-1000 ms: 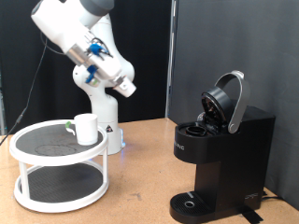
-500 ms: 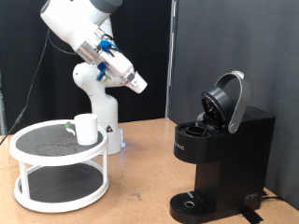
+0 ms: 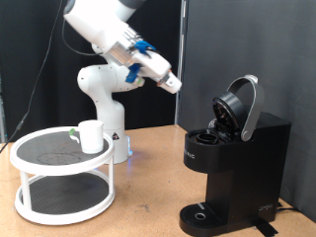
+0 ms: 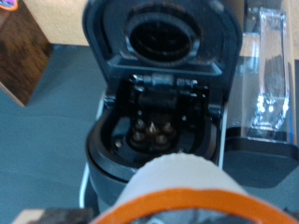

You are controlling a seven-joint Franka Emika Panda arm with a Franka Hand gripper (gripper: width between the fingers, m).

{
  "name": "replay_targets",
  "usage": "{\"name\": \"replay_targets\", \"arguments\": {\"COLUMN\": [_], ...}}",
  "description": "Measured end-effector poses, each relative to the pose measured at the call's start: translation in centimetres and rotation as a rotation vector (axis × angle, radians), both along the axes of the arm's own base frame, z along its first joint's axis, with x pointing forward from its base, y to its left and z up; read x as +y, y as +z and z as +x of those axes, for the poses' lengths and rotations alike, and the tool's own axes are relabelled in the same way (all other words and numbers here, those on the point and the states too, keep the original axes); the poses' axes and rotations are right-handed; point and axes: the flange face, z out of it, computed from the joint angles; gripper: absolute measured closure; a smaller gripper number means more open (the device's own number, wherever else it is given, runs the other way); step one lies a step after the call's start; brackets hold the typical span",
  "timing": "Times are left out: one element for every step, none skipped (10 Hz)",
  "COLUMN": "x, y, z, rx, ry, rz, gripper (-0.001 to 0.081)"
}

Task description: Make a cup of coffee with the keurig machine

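one brown table (image 3: pixel 148 188), black backdrop (image 3: pixel 237 39); gripper (image 3: pixel 172 85) pinching an orange-rimmed pod (image 4: pixel 182 191).

Black curtain (image 3: pixel 39 59) hanging in folds at nine to eleven o'clock of the exterior view; flat dark panel (image 3: pixel 247 39) from twelve round to three, joined at a thin vertical seam. Wooden desk (image 3: pixel 148 183) across the lower half, warm brown, evenly lit. White two-tier round stand (image 3: pixel 59 202) with dark mesh shelves at eight o'clock.

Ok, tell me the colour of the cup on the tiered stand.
Plain white cup, clearest in the exterior view.
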Motion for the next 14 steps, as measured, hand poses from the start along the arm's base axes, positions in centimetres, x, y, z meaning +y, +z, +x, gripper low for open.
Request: {"name": "replay_targets", "arguments": {"x": [0.9, 1.5, 2.0, 2.4, 2.6, 2.6, 2.6, 2.8, 3.4, 4.2, 4.9, 5.7, 6.3, 6.8], "y": [0.1, 0.1, 0.1, 0.1, 0.2, 0.1, 0.0, -0.2, -0.8, -1.5, -2.3, -3.1, -3.8, -4.4], "z": [0.5, 0.8, 1.0, 1.2, 1.3, 1.3, 1.3, 1.5, 1.8, 2.2, 2.6, 3.0, 3.3, 3.6], "rx": [0.009, 0.011, 0.010, 0.006, -0.001, 0.001, 0.003, 0.012, 0.024, 0.040, 0.054, 0.060, 0.065, 0.065], "ry": [0.014, 0.023, 0.028, 0.025, 0.017, 0.019, 0.019, 0.014, 0.010, 0.011, 0.019, 0.024, 0.029, 0.029], "rz": [-0.003, -0.003, -0.005, -0.013, -0.021, -0.020, -0.020, -0.033, -0.056, -0.082, -0.102, -0.117, -0.129, -0.141], "gripper": [0.0467, 0.0467, 0.0467, 0.0467, 0.0467, 0.0467, 0.0467, 0.0467, 0.0467, 0.0467, 0.0467, 0.0467, 0.0467, 0.0467]}}
